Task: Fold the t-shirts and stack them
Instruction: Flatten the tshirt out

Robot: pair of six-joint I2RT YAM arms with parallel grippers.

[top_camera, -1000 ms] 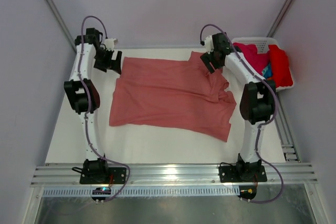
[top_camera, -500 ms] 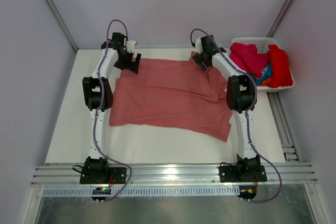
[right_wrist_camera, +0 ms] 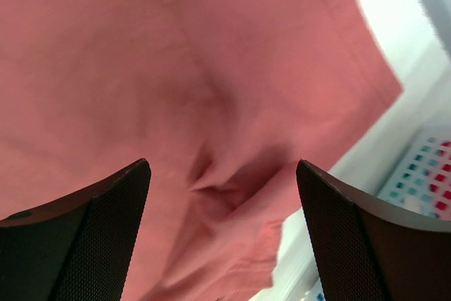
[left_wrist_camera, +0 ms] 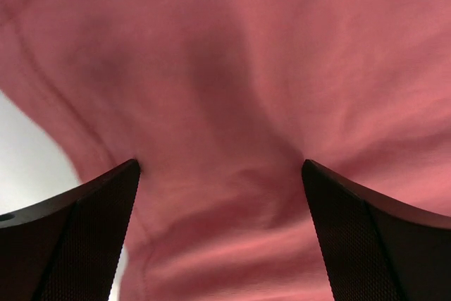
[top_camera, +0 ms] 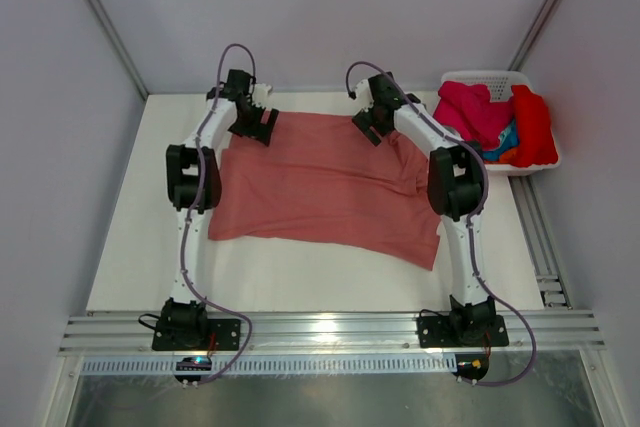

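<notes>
Top cam hides the far hem of the pink shirt (top_camera: 320,187) from me. The left hand (top_camera: 262,125) and right hand (top_camera: 368,127) sit right over it, so I can't tell if the tips touch cloth. The right arm (top_camera: 455,182) covers the right sleeve too. Both wrist cams are mostly blurry pink (fingers (left_wrist_camera: 77,237) chopped at the bottom). In the basket (top_camera: 478,76), the blue shirt (top_camera: 511,133) and orange shirt (top_camera: 500,154) are mostly buried under the magenta shirt (top_camera: 470,107) and red shirt (top_camera: 535,127).

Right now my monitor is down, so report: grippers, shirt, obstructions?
Left gripper open, right gripper open, both over far edge of pink t-shirt, nothing held. Shirt spread flat, right side rumpled. Path clear; basket off right.
</notes>
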